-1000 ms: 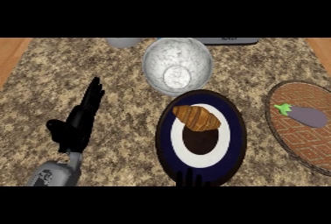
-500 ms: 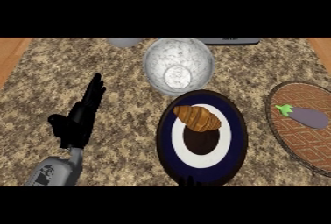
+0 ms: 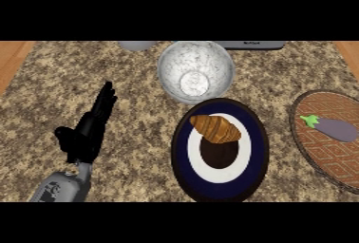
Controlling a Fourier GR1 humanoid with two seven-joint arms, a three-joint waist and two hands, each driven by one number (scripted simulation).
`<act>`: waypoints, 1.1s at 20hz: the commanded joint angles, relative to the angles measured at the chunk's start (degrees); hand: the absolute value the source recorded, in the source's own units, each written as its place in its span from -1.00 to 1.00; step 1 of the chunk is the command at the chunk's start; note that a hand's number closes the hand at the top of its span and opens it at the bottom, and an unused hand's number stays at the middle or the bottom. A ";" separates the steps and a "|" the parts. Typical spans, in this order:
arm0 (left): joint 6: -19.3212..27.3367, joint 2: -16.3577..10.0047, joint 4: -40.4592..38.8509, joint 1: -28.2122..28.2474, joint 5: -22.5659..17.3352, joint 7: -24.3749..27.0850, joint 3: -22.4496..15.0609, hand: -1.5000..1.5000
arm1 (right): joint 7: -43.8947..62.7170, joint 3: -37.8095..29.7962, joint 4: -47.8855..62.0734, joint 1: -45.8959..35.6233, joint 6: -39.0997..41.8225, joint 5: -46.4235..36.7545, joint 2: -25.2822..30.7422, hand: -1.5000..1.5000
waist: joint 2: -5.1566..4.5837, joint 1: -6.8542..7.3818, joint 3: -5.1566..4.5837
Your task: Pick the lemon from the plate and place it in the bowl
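Observation:
A brown croissant-like pastry (image 3: pixel 215 128) lies on the upper part of a dark blue plate with a white ring (image 3: pixel 184 161), near the middle of the head view. I see no lemon. Just beyond the plate stands a white marbled bowl (image 3: pixel 210 66) with nothing in it. My left hand (image 3: pixel 88 133) is open at the left, its straight fingers pointing up and away over the counter, a good hand's width from the plate. It holds nothing. My right hand does not show.
A purple eggplant (image 3: pixel 333 128) lies on a round brown woven mat (image 3: pixel 322 161) at the right edge. A grey rounded object (image 3: pixel 136 45) and a dark flat item (image 3: pixel 252 45) sit at the back edge. The speckled counter ends in wooden strips at both sides.
My left hand has drifted slightly forward and toward the plate. Pastry, plate and bowl have not moved.

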State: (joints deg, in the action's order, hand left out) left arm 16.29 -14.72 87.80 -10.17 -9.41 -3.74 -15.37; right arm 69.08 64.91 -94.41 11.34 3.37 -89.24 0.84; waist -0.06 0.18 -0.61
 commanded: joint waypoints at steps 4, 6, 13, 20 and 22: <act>-1.16 -0.54 1.05 -0.27 -0.26 -0.03 0.34 0.00 | 0.45 -2.91 -2.05 -7.86 -12.75 12.99 -0.80 1.00 | -0.70 1.31 0.93; -1.02 0.56 0.66 -0.32 -0.28 0.85 -0.26 0.00 | -5.20 -4.95 -9.14 -9.30 -16.34 17.88 -0.77 1.00 | -1.58 1.83 1.35; -1.33 1.14 -0.07 -1.27 -0.05 1.08 -0.78 0.00 | -12.97 -4.46 -10.32 -17.93 -32.60 21.13 -0.67 1.00 | -1.99 3.94 1.18; -1.68 1.18 -0.03 -2.22 0.68 0.30 -1.74 0.00 | -10.84 -5.85 -7.73 -27.87 -38.26 14.18 -0.55 1.00 | -1.17 4.26 0.69; -2.38 0.63 -0.03 -1.24 0.11 -0.04 -1.56 0.00 | -8.95 -6.36 -8.02 -29.18 -37.19 11.91 -0.53 1.00 | -0.80 4.25 0.56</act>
State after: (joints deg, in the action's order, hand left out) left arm 14.35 -14.11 87.82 -11.86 -9.15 -3.44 -16.56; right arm 55.03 67.88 -98.46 -10.44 -33.35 -81.38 6.40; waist -1.20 4.31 0.15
